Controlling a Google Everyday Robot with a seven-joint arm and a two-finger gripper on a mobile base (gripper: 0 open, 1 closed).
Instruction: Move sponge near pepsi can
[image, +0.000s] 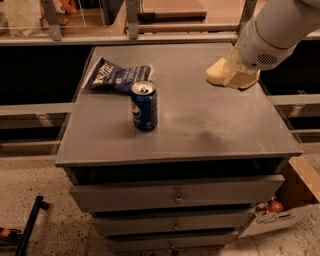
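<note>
The gripper (239, 76) is hanging over the back right part of the cabinet top (210, 127). It is clamping the sponge (218, 74), which is riding clear of the surface rather than resting on it. The sponge is showing as a pale yellow block with rounded edges. Its left end is poking out past the cream fingers, while its right end is blending into them, so the exact line between foam and finger is hard to tell. Being foam, it is probably very light and soft, giving under the squeeze and springing back on release. It is neither fragile nor slippery, so a hold across its middle, as it seems to be getting now, is likely enough. It may bounce or roll a little if it is let go from high up. The pepsi can (144, 106) is standing upright toward the left front of the top, just in front of a chip bag (117, 77) and well apart from the sponge. A tall, narrow can looks easy to knock over, so the landing spot is best chosen beside it, not against it.
</note>
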